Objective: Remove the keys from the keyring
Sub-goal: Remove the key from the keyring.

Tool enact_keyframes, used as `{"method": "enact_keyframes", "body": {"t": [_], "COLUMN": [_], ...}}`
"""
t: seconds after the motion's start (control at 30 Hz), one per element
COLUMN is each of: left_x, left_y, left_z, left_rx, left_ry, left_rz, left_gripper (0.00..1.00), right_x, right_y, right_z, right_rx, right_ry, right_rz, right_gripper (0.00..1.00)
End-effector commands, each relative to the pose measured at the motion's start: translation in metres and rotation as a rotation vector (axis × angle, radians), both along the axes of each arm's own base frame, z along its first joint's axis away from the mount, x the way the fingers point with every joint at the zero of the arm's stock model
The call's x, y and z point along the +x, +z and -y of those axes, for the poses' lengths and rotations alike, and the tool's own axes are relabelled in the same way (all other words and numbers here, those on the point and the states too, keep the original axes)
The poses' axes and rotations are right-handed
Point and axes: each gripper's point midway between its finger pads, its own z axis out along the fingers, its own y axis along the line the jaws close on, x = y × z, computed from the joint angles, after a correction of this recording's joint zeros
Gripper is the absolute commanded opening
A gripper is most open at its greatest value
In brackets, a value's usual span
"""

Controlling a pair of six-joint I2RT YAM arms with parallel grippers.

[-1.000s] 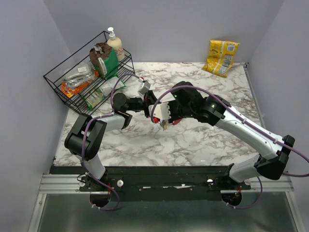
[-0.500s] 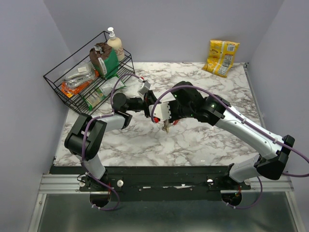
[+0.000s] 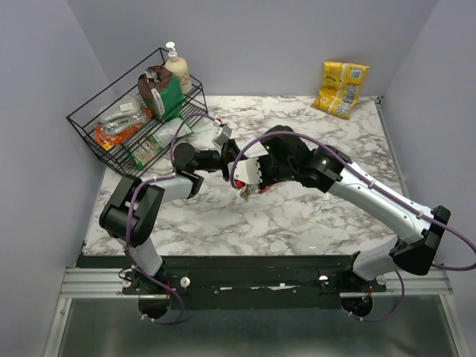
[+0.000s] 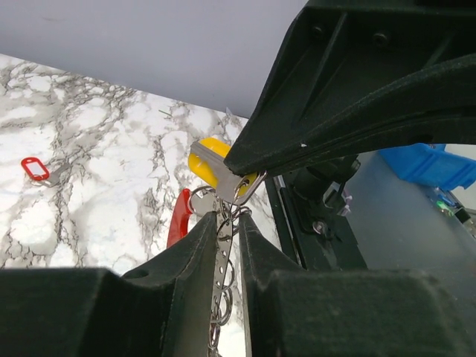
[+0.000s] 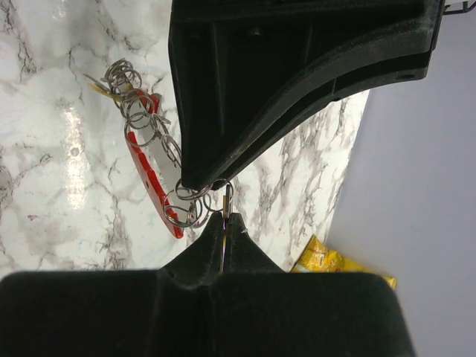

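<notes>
My left gripper (image 4: pixel 227 217) is closing on the keyring (image 4: pixel 221 249), a thin perforated metal strip strung with small rings and joined to a red loop (image 4: pixel 177 217). My right gripper (image 5: pixel 225 218) meets it tip to tip and is shut on a yellow-headed key (image 4: pixel 210 161), seen edge-on as the key (image 5: pixel 224 204). The red strap (image 5: pixel 146 178) and chain of rings (image 5: pixel 137 111) hang over the marble. From above, both grippers (image 3: pixel 236 165) meet mid-table with the bunch (image 3: pixel 245 195) dangling below. A separate red-tagged key (image 4: pixel 33 167) lies on the marble.
A black wire rack (image 3: pixel 88 119) with packets and a soap bottle (image 3: pixel 177 65) stands at the back left. A yellow snack bag (image 3: pixel 341 88) leans on the back wall at the right. Grey walls close in both sides.
The dangling bunch has shifted slightly left. The left gripper has closed a little; the right is unchanged.
</notes>
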Motion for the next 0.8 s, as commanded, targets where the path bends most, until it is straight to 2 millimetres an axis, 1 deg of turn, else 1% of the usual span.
{"method": "enact_keyframes", "body": {"t": [0.0,0.03,0.1,0.13,0.2,0.23,0.3,0.47,0.53,0.57,0.6,0.63,0.67,0.73,0.77], "left_x": [-0.021,-0.022,-0.022,-0.022,-0.022,-0.022,-0.022,-0.021,-0.02,-0.018,-0.014,-0.011,-0.008,0.0,0.0], "left_y": [0.044,0.044,0.043,0.043,0.044,0.043,0.043,0.044,0.045,0.045,0.048,0.049,0.051,0.057,0.058], "left_z": [-0.008,-0.007,-0.007,-0.007,-0.007,-0.007,-0.008,-0.008,-0.009,-0.011,-0.013,-0.016,-0.018,-0.023,-0.023], "left_rx": [-0.152,-0.152,-0.149,-0.148,-0.15,-0.148,-0.148,-0.153,-0.158,-0.161,-0.168,-0.171,-0.177,-0.19,-0.192], "left_ry": [-0.017,-0.019,-0.022,-0.023,-0.02,-0.022,-0.022,-0.012,0.002,0.012,0.033,0.051,0.066,0.103,0.104], "left_rz": [0.339,0.339,0.337,0.336,0.339,0.334,0.332,0.331,0.327,0.326,0.326,0.325,0.322,0.316,0.317], "left_gripper": [0.22,0.18,0.13,0.09,0.05,0.0,0.0,0.0,0.0,0.0,0.0,0.0,0.0,0.0,0.0], "right_x": [0.002,0.003,0.004,0.005,0.006,0.006,0.008,0.016,0.02,0.019,0.02,0.019,0.017,0.014,0.011], "right_y": [0.002,0.004,0.006,0.007,0.011,0.012,0.011,0.019,0.02,0.024,0.023,0.019,0.02,0.015,0.007], "right_z": [-0.004,-0.004,-0.004,-0.003,-0.002,-0.003,-0.001,0.007,0.014,0.018,0.023,0.026,0.03,0.033,0.034], "right_rx": [0.01,0.014,0.016,0.019,0.025,0.028,0.025,0.04,0.043,0.053,0.058,0.052,0.059,0.055,0.043], "right_ry": [0.011,0.009,0.003,0.001,-0.004,-0.003,-0.013,-0.052,-0.07,-0.077,-0.083,-0.083,-0.083,-0.074,-0.068], "right_rz": [0.004,0.007,0.014,0.019,0.026,0.029,0.034,0.072,0.08,0.086,0.085,0.078,0.081,0.071,0.059], "right_gripper": [0.01,0.01,0.01,0.01,0.01,0.01,0.01,0.01,0.01,0.01,0.01,0.01,0.01,0.01,0.01]}}
